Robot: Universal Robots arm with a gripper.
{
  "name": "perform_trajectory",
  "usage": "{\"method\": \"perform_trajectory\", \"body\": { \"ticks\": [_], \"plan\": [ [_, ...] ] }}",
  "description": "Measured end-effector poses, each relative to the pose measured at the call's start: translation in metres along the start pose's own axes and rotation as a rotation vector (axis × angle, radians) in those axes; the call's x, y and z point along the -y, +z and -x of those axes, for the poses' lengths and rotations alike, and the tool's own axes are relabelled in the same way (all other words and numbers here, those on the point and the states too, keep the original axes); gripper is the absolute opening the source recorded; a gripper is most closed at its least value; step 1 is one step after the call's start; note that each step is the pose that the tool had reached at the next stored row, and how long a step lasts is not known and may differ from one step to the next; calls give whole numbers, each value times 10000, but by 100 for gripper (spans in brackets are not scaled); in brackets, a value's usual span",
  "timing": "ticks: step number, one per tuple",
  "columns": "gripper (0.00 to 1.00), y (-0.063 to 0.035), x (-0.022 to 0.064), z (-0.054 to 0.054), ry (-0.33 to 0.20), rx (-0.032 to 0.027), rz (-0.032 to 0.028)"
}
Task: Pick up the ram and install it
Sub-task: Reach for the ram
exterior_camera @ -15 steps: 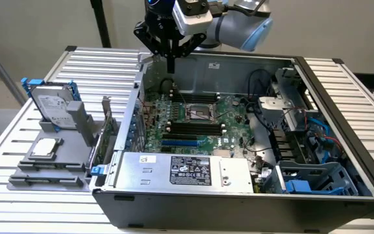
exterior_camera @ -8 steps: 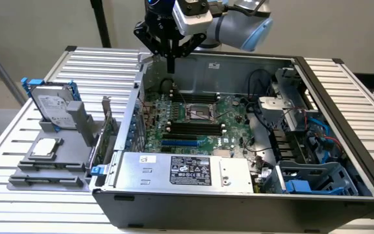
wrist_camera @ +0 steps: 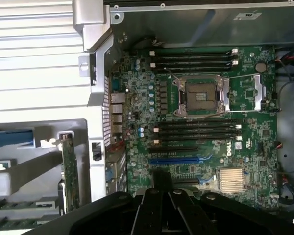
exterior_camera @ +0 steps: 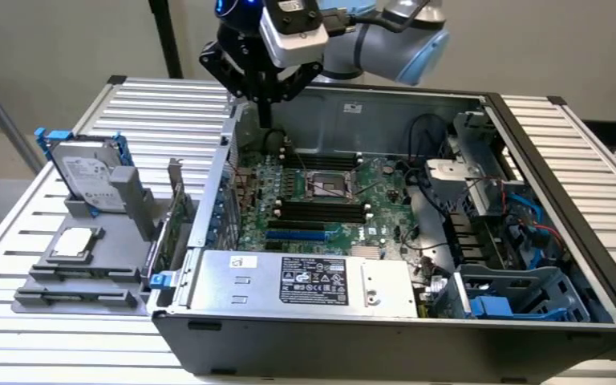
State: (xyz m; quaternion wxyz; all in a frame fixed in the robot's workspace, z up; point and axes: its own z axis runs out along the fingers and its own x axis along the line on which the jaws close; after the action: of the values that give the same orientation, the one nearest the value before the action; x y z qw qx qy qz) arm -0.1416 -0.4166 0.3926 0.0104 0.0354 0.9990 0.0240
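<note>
My gripper (exterior_camera: 269, 98) hangs shut and empty above the back left corner of the open computer case (exterior_camera: 565, 241). In the wrist view its black fingers (wrist_camera: 161, 196) are pressed together over the green motherboard (wrist_camera: 137, 98). Black memory slots (wrist_camera: 193, 56) lie on one side of the CPU socket (wrist_camera: 201, 95), and more slots (wrist_camera: 196, 132) lie on the other; all look empty. A thin green strip (wrist_camera: 24, 223), which seems to be the ram, lies in the grey holder (exterior_camera: 73, 277) outside the case, well away from the gripper.
On the grey holder stand a silver hard drive in a blue frame (exterior_camera: 86, 172) and an upright expansion card (exterior_camera: 174, 216). A silver power supply (exterior_camera: 297, 281) sits at the case's front. Cables and a blue bracket (exterior_camera: 500, 301) crowd the exterior view's right.
</note>
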Motion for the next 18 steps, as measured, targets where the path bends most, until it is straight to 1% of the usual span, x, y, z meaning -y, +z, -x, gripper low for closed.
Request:
{"method": "perform_trajectory", "body": {
  "ticks": [3, 8, 18],
  "plan": [
    [11, -5, 58, -132, 1, 1, 1],
    [11, -11, 125, -338, 1, 0, -1],
    [11, -7, 223, -610, -14, 0, -3]
  ]
}}
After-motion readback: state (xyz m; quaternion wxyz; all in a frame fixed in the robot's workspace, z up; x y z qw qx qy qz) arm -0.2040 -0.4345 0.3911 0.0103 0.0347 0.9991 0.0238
